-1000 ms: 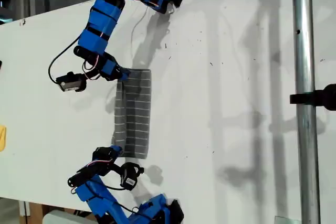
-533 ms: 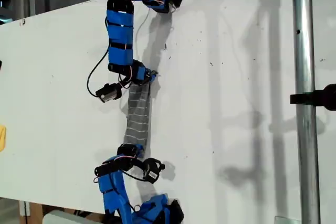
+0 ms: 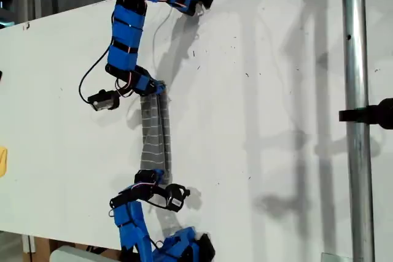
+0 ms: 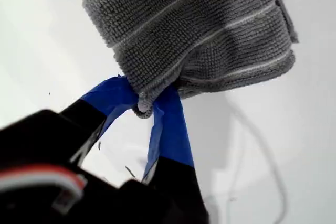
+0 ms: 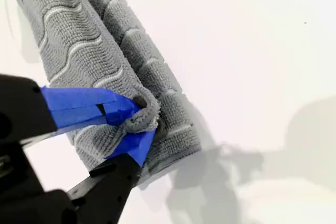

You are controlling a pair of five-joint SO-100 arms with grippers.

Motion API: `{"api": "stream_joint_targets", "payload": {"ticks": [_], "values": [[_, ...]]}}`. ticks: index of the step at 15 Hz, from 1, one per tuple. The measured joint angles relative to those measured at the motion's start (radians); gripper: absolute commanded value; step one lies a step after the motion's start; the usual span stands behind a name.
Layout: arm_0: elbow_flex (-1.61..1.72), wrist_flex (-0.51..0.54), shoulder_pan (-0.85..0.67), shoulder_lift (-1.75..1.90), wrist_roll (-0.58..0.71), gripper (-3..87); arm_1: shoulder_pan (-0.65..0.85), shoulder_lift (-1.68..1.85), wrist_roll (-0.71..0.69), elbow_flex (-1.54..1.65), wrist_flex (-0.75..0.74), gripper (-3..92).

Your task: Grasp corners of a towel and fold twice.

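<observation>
Table, white, is filling most of the exterior view, with a metal pole running down the exterior view's right; towel is lying left of centre in that view as a narrow grey striped strip, stretched between the two arms and well apart from the pole; one arm is reaching in from the exterior view's top and another arm from its bottom, each meeting one end of the strip; I cannot tell from the wrist views which is first and which is second.

My first gripper is pinching one of the corners between its blue fingers, jaws narrow and closed on cloth, with the rest of the towel spreading away beyond them; my second gripper is likewise clamping a bunched corner, and the cloth near it is lying in two side-by-side rolls with wavy stripes.

Judging the step: a fold is under way, both held corners now brought down low over the table; strip looks gathered rather than flat, so the fold is not yet laid.

Next move probably calls for opening both grippers to let the corners go about where they are; uneven release would likely skew or wrinkle the fold.
</observation>
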Motion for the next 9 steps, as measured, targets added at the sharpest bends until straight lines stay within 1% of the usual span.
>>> {"api": "stream_joint_targets", "payload": {"ticks": [2,4,5,6,7,8,9], "values": [[0.000,0.000,0.000,0.012,0.002,0.2,0.032,0.014,-0.029,-0.031,0.029,-0.3],[0.000,0.000,0.000,0.012,0.002,0.8,0.049,0.012,-0.046,-0.018,0.015,-0.3],[0.002,0.000,0.000,0.012,-0.006,3.1,0.051,-0.005,-0.046,0.018,-0.018,-0.3],[0.006,-0.002,0.000,0.012,-0.014,9.0,0.051,-0.032,-0.046,0.054,-0.061,1.3],[0.020,-0.002,0.000,0.012,-0.017,15.6,0.051,-0.071,-0.046,0.057,-0.087,19.1],[0.021,0.008,-0.009,0.012,-0.018,24.9,0.058,-0.087,-0.041,0.058,-0.086,30.8],[0.021,0.037,-0.026,0.012,-0.017,30.2,0.072,-0.087,-0.032,0.057,-0.069,49.1]]}}
